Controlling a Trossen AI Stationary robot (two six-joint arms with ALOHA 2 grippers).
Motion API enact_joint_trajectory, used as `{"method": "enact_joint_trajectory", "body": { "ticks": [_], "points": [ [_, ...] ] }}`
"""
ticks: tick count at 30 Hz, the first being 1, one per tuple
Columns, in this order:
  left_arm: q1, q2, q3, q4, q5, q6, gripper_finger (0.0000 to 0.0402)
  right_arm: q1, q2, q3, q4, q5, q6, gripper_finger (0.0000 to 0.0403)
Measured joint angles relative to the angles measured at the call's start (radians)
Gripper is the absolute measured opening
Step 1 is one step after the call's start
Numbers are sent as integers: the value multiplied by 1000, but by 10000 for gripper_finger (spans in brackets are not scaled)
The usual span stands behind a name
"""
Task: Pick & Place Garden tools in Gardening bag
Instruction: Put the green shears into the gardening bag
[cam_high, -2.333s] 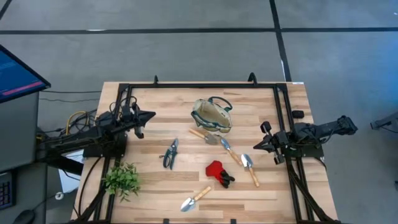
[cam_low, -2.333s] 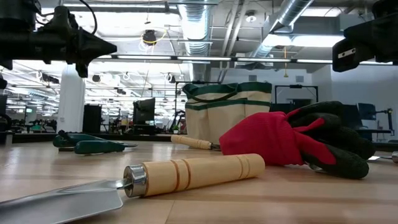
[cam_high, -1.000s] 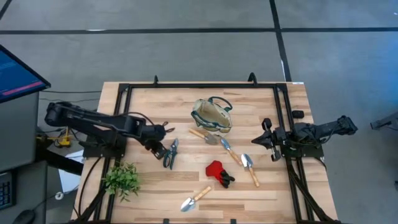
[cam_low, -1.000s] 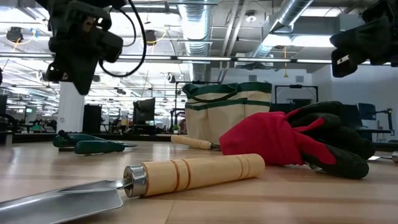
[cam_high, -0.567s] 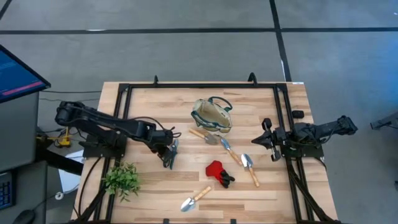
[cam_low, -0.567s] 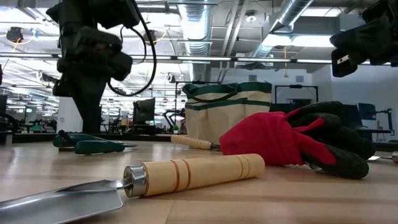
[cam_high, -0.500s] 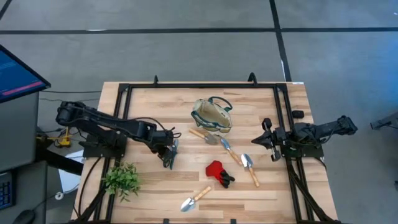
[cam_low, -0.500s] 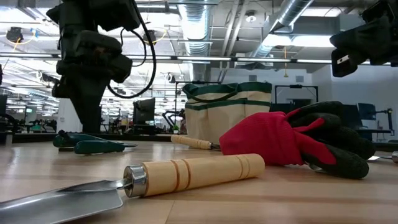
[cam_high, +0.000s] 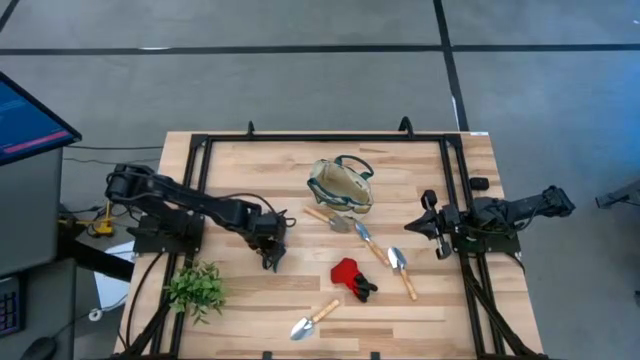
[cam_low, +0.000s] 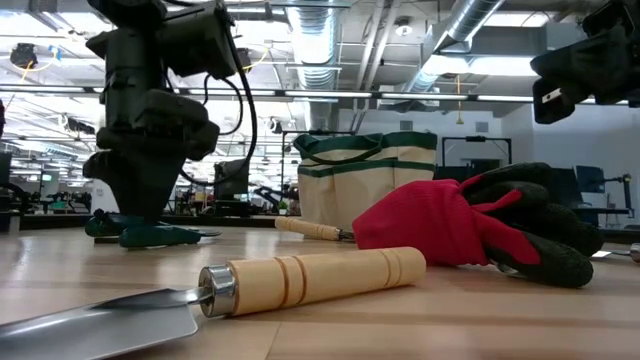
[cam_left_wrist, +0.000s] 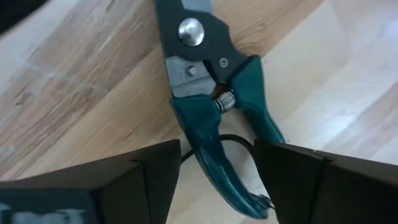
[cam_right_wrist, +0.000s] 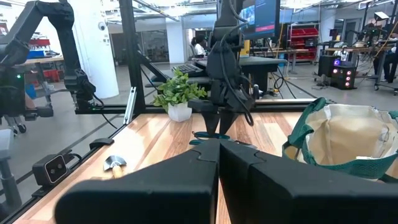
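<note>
The dark pruning shears with green handles (cam_left_wrist: 214, 134) lie flat on the table, also in the low view (cam_low: 150, 234). My left gripper (cam_high: 272, 245) points down over them, open, one finger on each side of the handles (cam_left_wrist: 217, 180), not touching. The beige bag with green trim (cam_high: 340, 185) stands at the far middle. Trowels lie near it (cam_high: 335, 219), (cam_high: 368, 240), (cam_high: 402, 270) and near the front edge (cam_high: 313, 320). A red-and-black glove (cam_high: 352, 277) lies between them. My right gripper (cam_high: 412, 229) is shut and empty at the right, above the table.
A leafy green plant in a white pot (cam_high: 197, 288) stands at the front left. A black frame rail (cam_high: 320, 138) runs around the table's edges. Bare wood lies left of the bag and along the front right.
My left gripper has gone toward the table's right and near edges and come down over the pruning shears, tipping to point downward, its fingers now straddling the handles. The shears have stayed where they were.
</note>
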Motion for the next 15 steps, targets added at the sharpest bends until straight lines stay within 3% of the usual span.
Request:
{"method": "enact_joint_trajectory", "body": {
  "ticks": [8,15],
  "points": [
    [0,31,0,22,-39,0,166,0,0,0,0,-1,0,0],
    [0,29,0,31,-95,0,102,0,0,0,0,-1,0,0]
  ]
}}
